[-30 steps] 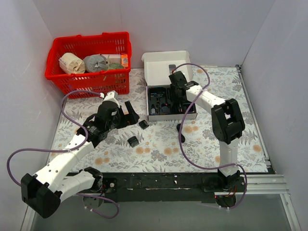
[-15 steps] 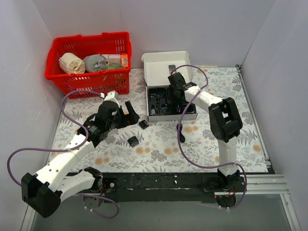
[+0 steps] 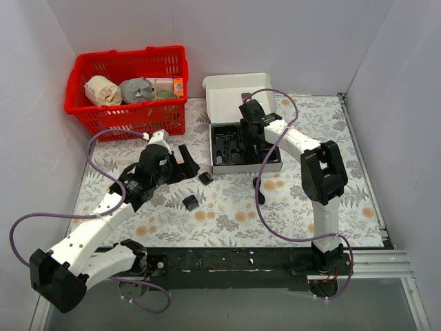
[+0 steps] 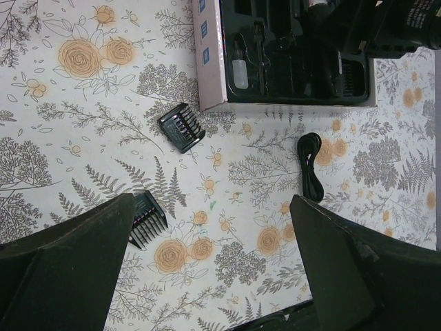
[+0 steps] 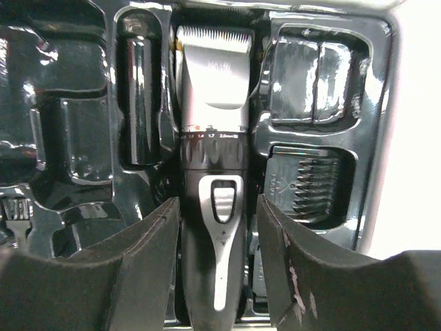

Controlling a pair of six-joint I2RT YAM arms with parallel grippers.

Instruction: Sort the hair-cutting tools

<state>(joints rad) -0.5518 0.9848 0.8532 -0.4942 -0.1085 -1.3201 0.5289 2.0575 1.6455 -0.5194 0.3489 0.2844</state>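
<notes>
Straddling the clipper (image 5: 210,103), the right gripper (image 5: 218,201) has its fingers spread either side of it. The clipper lies in the kit box (image 4: 210,69) toward the counter's far edge. The left gripper (image 4: 212,200) hangs wide apart mid-counter above a comb attachment (image 4: 181,127), a second comb (image 4: 146,219) and the cord (image 4: 310,165).

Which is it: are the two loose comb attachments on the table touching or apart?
Apart. Left wrist view shows floral cloth between the comb near the box and the other comb.
</notes>
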